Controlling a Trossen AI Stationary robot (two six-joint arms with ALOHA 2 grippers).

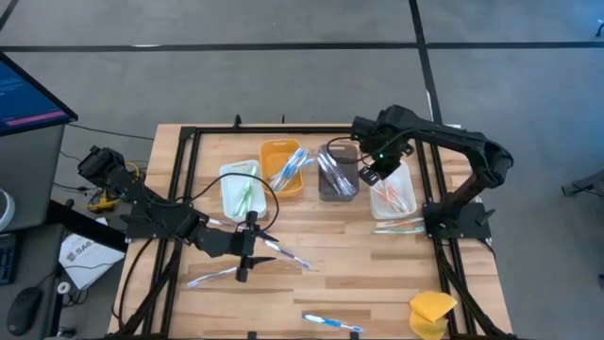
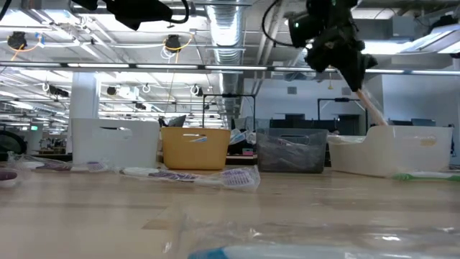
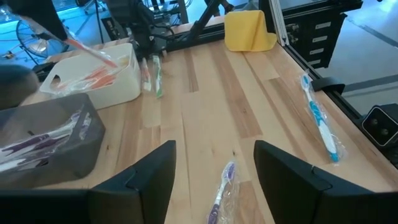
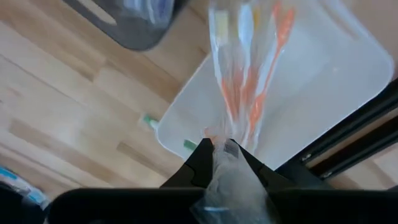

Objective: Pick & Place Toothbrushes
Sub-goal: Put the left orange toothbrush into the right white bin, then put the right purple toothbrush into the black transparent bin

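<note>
The right gripper [image 4: 222, 149], clamped on a wrapped orange toothbrush [image 4: 258, 93], hangs over the white bin [image 1: 404, 179]. Lower until the tip sits inside the walls, then release. The left gripper [image 3: 214, 168], fingers wide and empty, waits over mid-table.

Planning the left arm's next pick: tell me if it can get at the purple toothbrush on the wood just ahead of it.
Probably yes. The left gripper hangs open above the purple toothbrush, which lies alone on bare table; nothing stands between them.
</note>
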